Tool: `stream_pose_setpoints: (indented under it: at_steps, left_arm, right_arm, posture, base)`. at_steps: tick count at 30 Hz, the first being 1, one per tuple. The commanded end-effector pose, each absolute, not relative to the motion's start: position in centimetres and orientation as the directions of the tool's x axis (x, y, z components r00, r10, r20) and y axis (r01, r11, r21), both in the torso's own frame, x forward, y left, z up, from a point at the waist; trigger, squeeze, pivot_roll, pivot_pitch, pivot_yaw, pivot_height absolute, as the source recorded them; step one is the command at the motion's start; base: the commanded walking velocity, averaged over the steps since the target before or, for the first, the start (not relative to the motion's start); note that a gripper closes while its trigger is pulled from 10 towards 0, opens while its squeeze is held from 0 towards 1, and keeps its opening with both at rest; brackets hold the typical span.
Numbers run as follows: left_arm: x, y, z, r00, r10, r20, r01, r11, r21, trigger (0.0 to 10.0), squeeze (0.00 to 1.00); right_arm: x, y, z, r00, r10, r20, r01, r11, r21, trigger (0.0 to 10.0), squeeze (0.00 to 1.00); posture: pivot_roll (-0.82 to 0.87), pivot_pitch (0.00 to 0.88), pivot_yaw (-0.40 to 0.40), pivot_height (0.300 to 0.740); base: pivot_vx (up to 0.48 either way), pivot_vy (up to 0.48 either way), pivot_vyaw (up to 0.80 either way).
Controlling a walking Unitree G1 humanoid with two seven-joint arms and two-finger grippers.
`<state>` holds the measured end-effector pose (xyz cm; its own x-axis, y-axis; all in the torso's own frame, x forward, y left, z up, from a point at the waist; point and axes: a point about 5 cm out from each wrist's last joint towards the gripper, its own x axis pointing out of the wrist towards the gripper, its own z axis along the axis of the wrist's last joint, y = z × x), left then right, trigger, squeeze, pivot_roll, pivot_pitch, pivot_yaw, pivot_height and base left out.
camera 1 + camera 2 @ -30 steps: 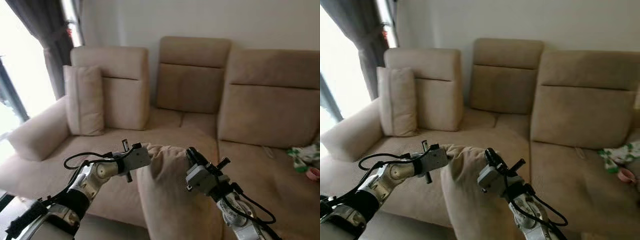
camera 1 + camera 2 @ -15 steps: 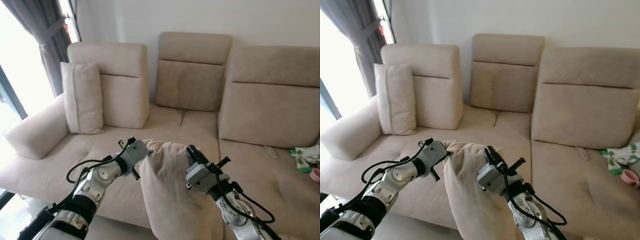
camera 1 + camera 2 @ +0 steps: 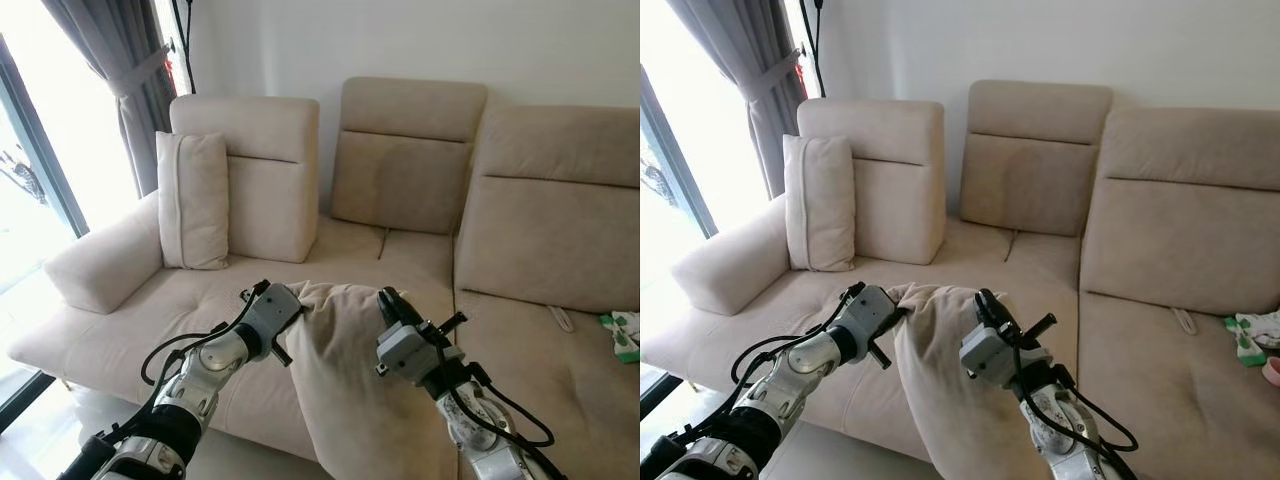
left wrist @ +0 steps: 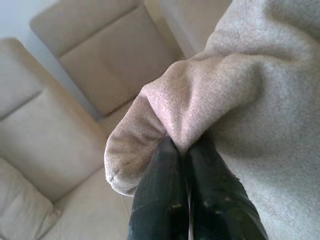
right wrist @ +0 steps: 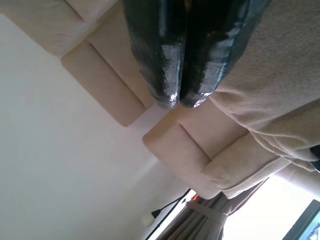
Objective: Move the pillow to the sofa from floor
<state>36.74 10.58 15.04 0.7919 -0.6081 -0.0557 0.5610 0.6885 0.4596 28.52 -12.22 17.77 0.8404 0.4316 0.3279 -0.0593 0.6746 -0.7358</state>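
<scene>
A beige pillow (image 3: 345,380) hangs in front of the beige sofa (image 3: 400,250), held up by its top edge over the seat's front. My left gripper (image 3: 292,303) is shut on the pillow's left top corner; in the left wrist view the fingers (image 4: 165,190) pinch a fold of the fabric (image 4: 210,95). At the right top corner my right gripper (image 3: 386,298) is shut on nothing, and the right wrist view shows its fingertips (image 5: 167,80) pressed together beside the fabric (image 5: 260,85). The pillow's lower part drops out of view.
A second beige pillow (image 3: 193,200) stands upright against the sofa's left backrest. A grey curtain (image 3: 130,80) and a bright window (image 3: 30,190) are at the left. A green and white thing (image 3: 625,335) lies on the far right seat. Pale floor (image 3: 45,440) lies below the sofa's left end.
The whole view has shifted, so the camera has moved; the sofa now sits further right in the picture. The left gripper keeps its hold on the pillow.
</scene>
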Motion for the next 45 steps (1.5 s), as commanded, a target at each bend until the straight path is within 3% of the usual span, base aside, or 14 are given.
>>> stream_pose_setpoints:
  at_steps: [1, 45]
  left_arm:
    - [36.61, 9.47, 16.83, 0.752, -0.658, 0.043, 0.565, 0.676, 0.474, 10.0, 0.0]
    - [36.04, 8.93, 17.23, 0.702, -0.71, 0.057, 0.597, 0.63, 0.496, 10.0, 0.0]
  right_arm:
    - [28.23, -11.27, 18.56, 0.803, 0.472, 0.363, -0.065, 0.676, -0.734, 10.0, 0.0]
    - [28.1, -11.16, 18.08, 0.806, 0.485, 0.34, -0.084, 0.662, -0.745, 10.0, 0.0]
  posture:
    - [-0.06, 0.0, 0.067, 0.74]
    - [-0.07, 0.0, 0.071, 0.74]
  base:
    - [0.0, 0.0, 0.0]
    - [0.308, 0.0, 0.0]
